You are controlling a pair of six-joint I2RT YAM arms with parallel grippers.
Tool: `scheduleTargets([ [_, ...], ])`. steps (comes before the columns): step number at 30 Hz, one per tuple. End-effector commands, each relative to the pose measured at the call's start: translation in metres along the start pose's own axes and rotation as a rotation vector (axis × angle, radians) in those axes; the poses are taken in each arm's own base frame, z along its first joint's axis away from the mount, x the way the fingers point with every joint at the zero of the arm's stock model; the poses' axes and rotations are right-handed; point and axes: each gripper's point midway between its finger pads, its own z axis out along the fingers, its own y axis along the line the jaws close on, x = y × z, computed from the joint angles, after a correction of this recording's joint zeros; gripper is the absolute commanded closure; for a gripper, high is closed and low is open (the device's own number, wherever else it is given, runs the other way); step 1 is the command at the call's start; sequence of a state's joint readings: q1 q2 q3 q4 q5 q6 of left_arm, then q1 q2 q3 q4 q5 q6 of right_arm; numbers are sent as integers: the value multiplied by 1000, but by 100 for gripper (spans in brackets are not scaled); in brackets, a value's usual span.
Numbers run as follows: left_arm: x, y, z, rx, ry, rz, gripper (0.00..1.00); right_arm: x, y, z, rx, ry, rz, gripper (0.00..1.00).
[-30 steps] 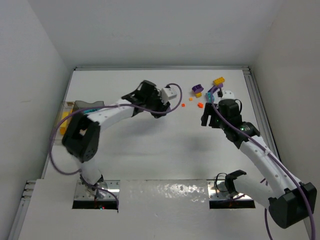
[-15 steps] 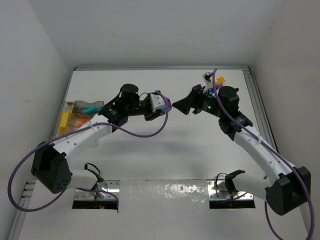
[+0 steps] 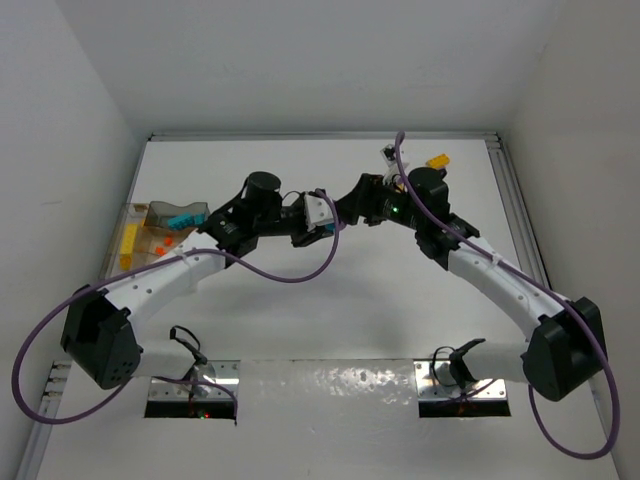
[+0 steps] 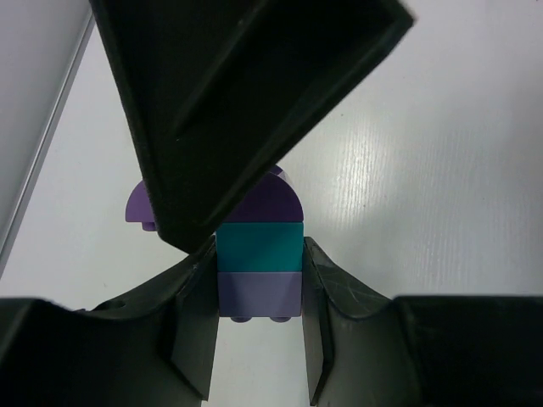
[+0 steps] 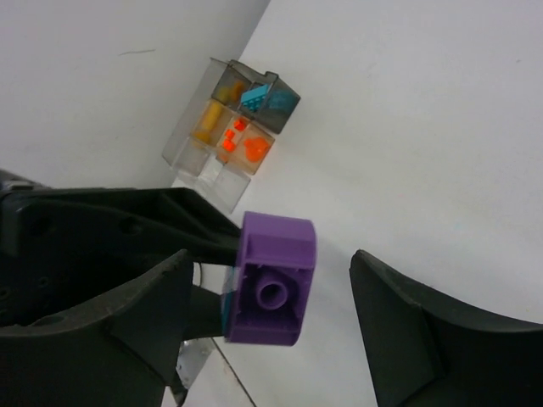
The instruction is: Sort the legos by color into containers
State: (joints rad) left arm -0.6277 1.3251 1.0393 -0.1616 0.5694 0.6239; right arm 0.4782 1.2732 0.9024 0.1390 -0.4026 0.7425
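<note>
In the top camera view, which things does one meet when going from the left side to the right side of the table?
tray → left tool → right tool → yellow brick. The brick stack held in the left tool is left out, since the two tools hide it in this view.

Bright, even overhead light, soft arm shadows on the table (image 3: 300,310). Glare on the glossy front panel (image 3: 330,385); wrist-view foregrounds dark, soft.
</note>
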Motion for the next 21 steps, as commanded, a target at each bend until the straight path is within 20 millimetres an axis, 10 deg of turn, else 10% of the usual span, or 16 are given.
scheduleTargets([
  [1, -26, -2, -8, 1, -76, 61, 100, -27, 10, 3, -1, -77, -11, 28],
  [13, -37, 10, -9, -61, -108, 55, 100, -20, 18, 8, -67, -49, 19, 76],
  [17, -36, 18, -10, -97, -101, 57, 100, -16, 19, 8, -71, -18, 18, 28],
  [21, -34, 21, -11, -114, -86, 78, 100, -6, 14, 6, -52, 21, 5, 25],
])
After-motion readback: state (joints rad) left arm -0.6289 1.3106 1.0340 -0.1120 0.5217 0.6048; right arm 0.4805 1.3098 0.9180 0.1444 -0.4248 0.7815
